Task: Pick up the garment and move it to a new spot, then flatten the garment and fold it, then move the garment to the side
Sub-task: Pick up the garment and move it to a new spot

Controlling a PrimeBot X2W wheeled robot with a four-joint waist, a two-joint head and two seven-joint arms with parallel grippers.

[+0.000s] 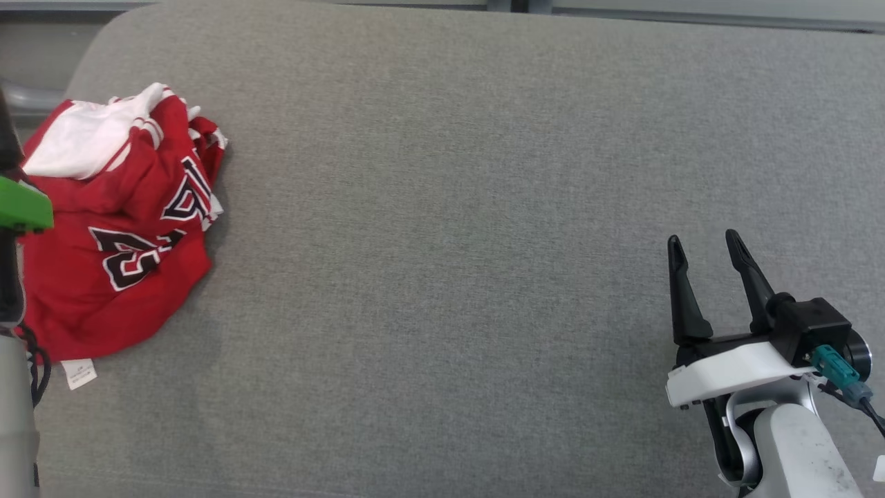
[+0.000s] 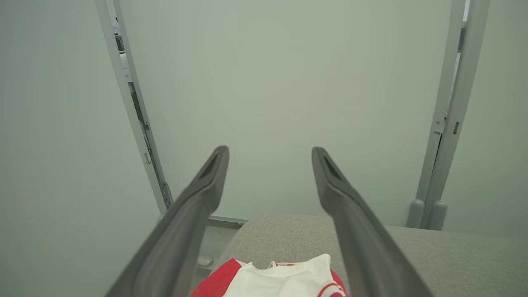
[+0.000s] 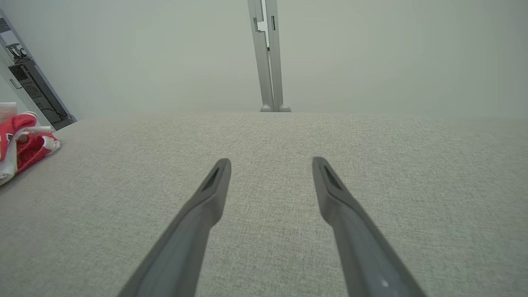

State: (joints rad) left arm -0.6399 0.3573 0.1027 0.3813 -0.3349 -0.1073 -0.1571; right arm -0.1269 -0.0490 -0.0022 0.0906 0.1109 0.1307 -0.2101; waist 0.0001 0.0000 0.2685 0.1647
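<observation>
On the far-left corner of the grey fabric-covered table [image 1: 449, 242], a crumpled red-and-white mesh basketball jersey [image 1: 117, 235] with black numerals lies in a heap, not yet picked up. Its long axis runs roughly away from me along the table's left edge. The white collar end is farthest, and a small white label [image 1: 78, 373] pokes out at the near end.

My left gripper [image 2: 270, 165] is spread wide and empty. In its wrist view the two dark fingers point past the table's far edge toward a pale wall panel [image 2: 268, 82]. The jersey's white fold shows low between them, so I judge the cloth to sit just under and ahead of that wrist. In the head view the left arm's pale forearm [image 1: 14, 429] stands at the picture's left edge, right beside the heap.

My right gripper [image 1: 704, 242] is likewise parted and holds nothing. It hovers over bare table at the near right, well apart from the jersey, which shows at the left margin of its wrist view.

The left arm is plainly the nearer, and I judge the coming grasp to be its job: tip the fingers down onto the heap, then carry it rightward toward the open middle.
</observation>
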